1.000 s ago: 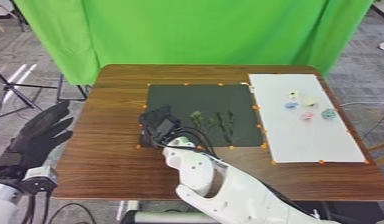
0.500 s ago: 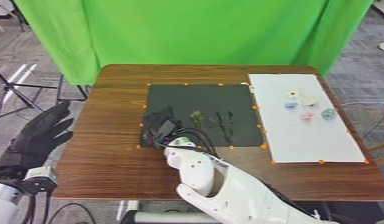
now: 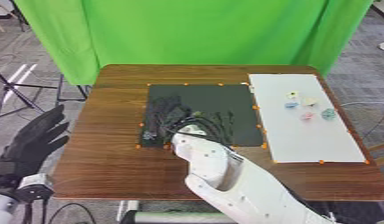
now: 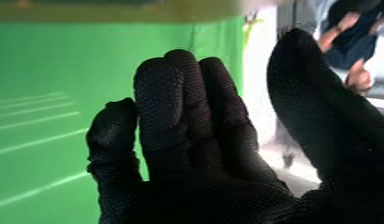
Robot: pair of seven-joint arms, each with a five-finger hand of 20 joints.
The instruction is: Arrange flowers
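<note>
Five small flower heads (image 3: 307, 116) lie on the white sheet (image 3: 304, 145), most of them on its far half, with the blue-green one (image 3: 328, 114) close to the right edge. On the dark mat (image 3: 197, 92), dark stems (image 3: 228, 125) lie toward the right edge, and a small pale flower head lies near the near left corner. The right hand (image 3: 171, 112) is over the left part of the mat. Its fingers are straight with nothing in them, and its thumb is well apart from them. I can't tell if it touches the mat. The left hand (image 3: 33, 137) is past the table's left edge, with its fingers straight and nothing in them.

The job now looks like picking or placing flower heads on the mat, but which one is hard to say. To do it well, the right hand should come down slowly over just one flower head, with the thumb on one side and the fingers on the other. It should pinch it softly, since petals may bend or snap. Then it should lift straight up, because dragging could pull the next flower head along. Laying it down flat, then opening wide, should keep it from sticking to the glove.
</note>
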